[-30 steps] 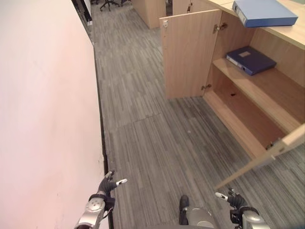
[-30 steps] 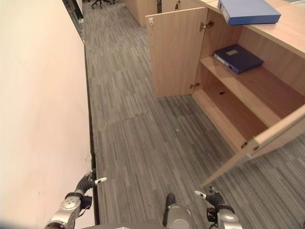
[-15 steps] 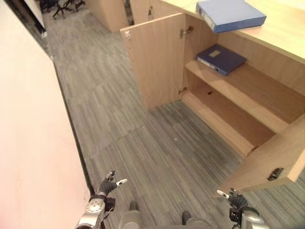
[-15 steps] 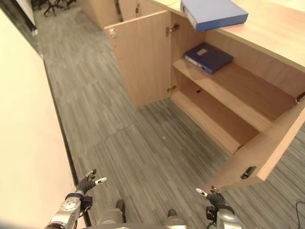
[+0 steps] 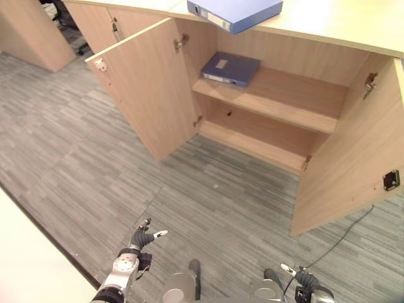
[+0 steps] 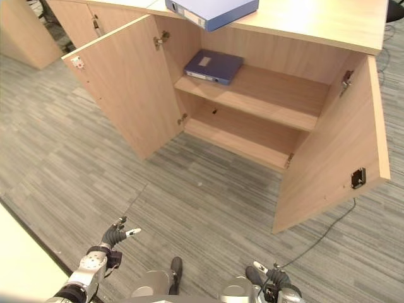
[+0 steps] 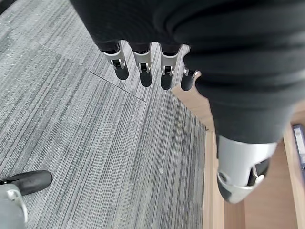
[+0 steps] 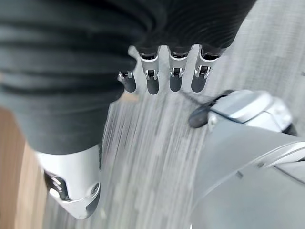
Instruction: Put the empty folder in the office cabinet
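Cabinet (image 5: 278,136): ahead of you at the far side, both doors swung wide – the left door (image 5: 142,95) angled out toward the near left, the right door (image 5: 344,151) standing out on the right.
Upper shelf (image 5: 284,101): holds one dark blue folder (image 5: 230,68), lying flat at the shelf's left end with its spine toward you; the rest of the board is bare wood.
Lower shelf (image 5: 252,142): you see bare wood here.
Cabinet top (image 6: 315,19): a lighter blue folder on top (image 6: 211,9) lies flat at the left part, one corner jutting out past the front edge, above the open compartment.
Left hand (image 5: 142,240): low at the near left over the grey carpet (image 5: 95,164), well apart from the cabinet – fingers loosely extended, holding nothing.
Right hand (image 6: 274,278): low at the near right, over the carpet, fingers relaxed and spread; your wrist view shows nothing in its grasp.
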You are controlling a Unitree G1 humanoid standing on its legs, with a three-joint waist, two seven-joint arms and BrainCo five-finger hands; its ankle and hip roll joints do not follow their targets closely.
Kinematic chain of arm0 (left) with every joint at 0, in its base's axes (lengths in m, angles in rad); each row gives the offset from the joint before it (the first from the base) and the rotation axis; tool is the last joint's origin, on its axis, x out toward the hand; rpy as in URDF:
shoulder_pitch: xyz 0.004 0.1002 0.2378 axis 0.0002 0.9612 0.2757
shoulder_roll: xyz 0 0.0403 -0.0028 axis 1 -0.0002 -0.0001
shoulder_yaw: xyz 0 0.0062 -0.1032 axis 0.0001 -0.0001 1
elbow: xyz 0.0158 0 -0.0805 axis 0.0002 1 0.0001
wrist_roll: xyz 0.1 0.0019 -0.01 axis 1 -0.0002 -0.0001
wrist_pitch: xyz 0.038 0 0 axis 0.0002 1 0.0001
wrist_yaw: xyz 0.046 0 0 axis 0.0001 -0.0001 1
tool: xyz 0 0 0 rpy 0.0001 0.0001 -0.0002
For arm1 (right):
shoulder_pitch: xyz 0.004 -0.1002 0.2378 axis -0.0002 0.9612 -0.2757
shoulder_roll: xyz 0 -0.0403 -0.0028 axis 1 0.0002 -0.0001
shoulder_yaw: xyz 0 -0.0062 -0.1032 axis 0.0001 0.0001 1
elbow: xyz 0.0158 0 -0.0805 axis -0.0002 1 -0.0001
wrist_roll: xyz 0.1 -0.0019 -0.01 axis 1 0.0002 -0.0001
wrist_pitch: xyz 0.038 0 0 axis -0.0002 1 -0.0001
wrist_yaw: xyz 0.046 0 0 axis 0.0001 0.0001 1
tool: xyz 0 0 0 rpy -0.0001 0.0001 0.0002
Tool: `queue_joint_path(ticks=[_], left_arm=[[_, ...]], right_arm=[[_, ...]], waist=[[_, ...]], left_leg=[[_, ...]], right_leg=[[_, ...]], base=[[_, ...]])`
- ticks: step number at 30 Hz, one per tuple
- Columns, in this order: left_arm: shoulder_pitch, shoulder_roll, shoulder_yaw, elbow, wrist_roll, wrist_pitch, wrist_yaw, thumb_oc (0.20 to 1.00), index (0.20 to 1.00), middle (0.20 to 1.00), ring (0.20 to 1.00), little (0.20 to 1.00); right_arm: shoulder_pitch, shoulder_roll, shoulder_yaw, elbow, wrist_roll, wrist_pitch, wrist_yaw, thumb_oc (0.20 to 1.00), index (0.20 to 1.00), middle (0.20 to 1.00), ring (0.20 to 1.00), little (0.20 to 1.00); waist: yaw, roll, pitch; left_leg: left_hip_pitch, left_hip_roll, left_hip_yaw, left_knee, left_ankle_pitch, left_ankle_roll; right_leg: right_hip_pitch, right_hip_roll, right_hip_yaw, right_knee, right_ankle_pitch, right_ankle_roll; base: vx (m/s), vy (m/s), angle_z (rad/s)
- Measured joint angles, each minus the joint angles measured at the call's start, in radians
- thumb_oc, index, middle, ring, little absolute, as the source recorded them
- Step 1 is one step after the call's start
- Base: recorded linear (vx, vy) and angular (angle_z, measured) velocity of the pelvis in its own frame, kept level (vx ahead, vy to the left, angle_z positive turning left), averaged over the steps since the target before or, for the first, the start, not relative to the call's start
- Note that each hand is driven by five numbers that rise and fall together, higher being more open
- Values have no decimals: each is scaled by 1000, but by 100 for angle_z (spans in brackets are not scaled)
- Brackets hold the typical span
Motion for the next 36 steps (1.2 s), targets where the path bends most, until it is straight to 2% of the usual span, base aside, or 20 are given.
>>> queue_joint_path(ticks=[1, 3, 5, 8, 9, 10, 11, 12, 13, 14, 15, 16, 17, 18, 21, 24, 29, 33, 35, 36], left_arm=[[1, 4, 0, -1, 0, 2, 0, 1000, 1000, 1000, 1000, 1000], [-1, 8, 4, -9, 0, 3, 1, 1000, 1000, 1000, 1000, 1000], [17, 22, 13, -74, 0, 1, -1, 1000, 1000, 1000, 1000, 1000], [29, 29, 13, -118, -1, -2, -6, 1000, 1000, 1000, 1000, 1000], [49, 41, 13, -139, -1, -3, -8, 1000, 1000, 1000, 1000, 1000], [79, 51, 15, -160, -1, 0, -15, 1000, 1000, 1000, 1000, 1000], [91, 41, 20, -157, -1, 3, -18, 1000, 1000, 1000, 1000, 1000], [105, 27, 19, -155, -1, 7, -20, 1000, 1000, 1000, 1000, 1000], [122, 7, 33, -157, -2, 7, -22, 1000, 1000, 1000, 1000, 1000], [143, 1, 48, -157, -2, 7, -23, 1000, 1000, 1000, 1000, 1000], [194, 17, 54, -154, -2, 15, -31, 1000, 1000, 1000, 1000, 1000], [209, 32, 52, -154, -2, 17, -38, 1000, 1000, 1000, 1000, 1000], [200, 21, 51, -142, -2, 22, -41, 1000, 1000, 1000, 1000, 1000], [201, 9, 51, -140, -2, 25, -43, 1000, 1000, 1000, 1000, 1000], [197, 3, 53, -140, -3, 25, -42, 1000, 1000, 1000, 1000, 1000], [194, -5, 52, -144, -4, 24, -42, 1000, 1000, 1000, 1000, 1000], [190, -5, 52, -161, -3, 19, -43, 1000, 1000, 1000, 1000, 1000], [179, -4, 52, -165, -2, 19, -45, 1000, 1000, 1000, 1000, 1000], [178, -10, 55, -167, -3, 18, -50, 1000, 1000, 1000, 1000, 1000], [152, -15, 59, -163, -3, 17, -50, 1000, 1000, 1000, 1000, 1000]], right_arm=[[0, 1, -31, 20, 22, -2, -2, 1000, 1000, 1000, 1000, 1000], [12, 1, -43, 50, 31, 5, -3, 1000, 1000, 1000, 1000, 1000], [21, -1, -69, 110, 30, 9, -4, 1000, 1000, 1000, 1000, 1000], [86, -4, -59, 119, 25, 38, -13, 1000, 1000, 1000, 1000, 1000], [102, -4, -59, 128, 23, 44, -14, 1000, 1000, 1000, 1000, 1000], [92, -17, -58, 134, 16, 47, -21, 1000, 1000, 1000, 1000, 1000], [90, -30, -57, 130, 16, 47, -23, 1000, 1000, 1000, 1000, 1000], [95, -38, -55, 131, 16, 50, -23, 1000, 1000, 1000, 1000, 1000], [97, -43, -42, 129, 16, 52, -23, 1000, 1000, 1000, 1000, 1000], [87, -41, -26, 124, 17, 53, -23, 1000, 1000, 1000, 1000, 1000], [78, -29, 22, 56, 26, 50, -20, 1000, 1000, 1000, 1000, 1000], [69, -23, 30, 20, 28, 42, -20, 1000, 1000, 1000, 1000, 1000], [61, -34, 29, 11, 28, 28, -23, 1000, 1000, 1000, 1000, 1000], [46, -41, 29, 8, 28, 20, -24, 1000, 1000, 1000, 1000, 1000], [26, -51, 53, -61, 30, 14, -20, 1000, 1000, 1000, 1000, 1000], [12, -64, 97, -188, 30, 2, -12, 1000, 1000, 1000, 1000, 1000], [33, -78, 141, -344, 29, -11, 10, 1000, 1000, 1000, 1000, 1000], [28, -81, 178, -421, 28, -20, 31, 1000, 1000, 1000, 1000, 1000], [15, -83, 179, -446, 28, -22, 40, 1000, 1000, 1000, 1000, 1000], [20, -84, 189, -474, 27, -23, 46, 1000, 1000, 1000, 1000, 1000]], waist=[[-3, 15, -10], [-9, 1, -21], [-4, -9, -29], [-19, -4, -45], [-8, -8, -49], [6, 6, -48], [5, 33, -44], [2, 44, -47], [2, 59, -52], [4, 69, -56], [2, 78, -68], [16, 44, -81], [28, 45, -73], [33, 44, -73], [47, 59, -77], [57, 67, -82], [60, 88, -88], [65, 77, -61], [79, 74, -45], [91, 30, -5]], left_leg=[[3, 3, -8, -11, 6, 13], [20, 2, 11, -34, 6, 19], [56, 8, 65, -104, 24, 47], [113, 9, 131, -202, 83, 70], [130, 10, 155, -222, 98, 82], [139, 22, 202, -247, 108, 87], [145, 28, 220, -270, 117, 86], [152, 27, 223, -288, 127, 89], [164, 34, 219, -310, 136, 89], [176, 48, 220, -327, 138, 90], [178, 72, 223, -345, 141, 84], [185, 60, 236, -353, 152, 68], [183, 68, 256, -352, 183, 34], [174, 71, 248, -350, 182, 35], [182, 94, 224, -345, 191, 31], [179, 100, 225, -328, 188, 31], [178, 94, 205, -317, 174, 16], [141, 75, 179, -243, 173, 8], [108, 56, 160, -186, 189, -18], [62, 23, 155, -92, 201, -55]], right_leg=[[-17, 12, 15, 21, 16, 5], [-46, 19, 30, 33, 48, 2], [-98, 25, -21, 37, 139, -20], [-111, -8, -264, 70, 174, -36], [-120, -17, -383, 71, 212, -24], [-127, -22, -537, 43, 275, -30], [-141, -26, -590, 50, 273, -11], [-154, -23, -590, 103, 228, 5], [-170, 14, -560, 173, 147, 34], [-181, 62, -529, 232, 89, 42], [-176, 179, -503, 292, -6, 9], [-150, 188, -562, 230, -46, -60], [-124, 190, -605, 165, -61, -120], [-109, 196, -622, 121, -51, -106], [-96, 239, -585, 92, -24, -98], [-69, 251, -581, 51, -17, -109], [-31, 253, -584, -5, 0, -100], [-15, 238, -582, -39, 17, -97], [5, 219, -579, -70, 31, -104], [46, 175, -591, -124, 63, -139]], base=[[-2, 272, -69], [-32, 347, -89], [-53, 312, -123], [-86, 242, -48], [-126, 238, -97], [-109, 279, -104], [-72, 287, -74], [-22, 266, -21], [-32, 200, -20], [-63, 130, -34], [-68, 53, -40], [-49, -14, -39], [-4, -39, -20], [31, -54, -11], [82, -49, -2], [100, -76, -9], [54, -82, 12], [-35, -46, 15], [32, 31, 17], [74, 69, 21]])
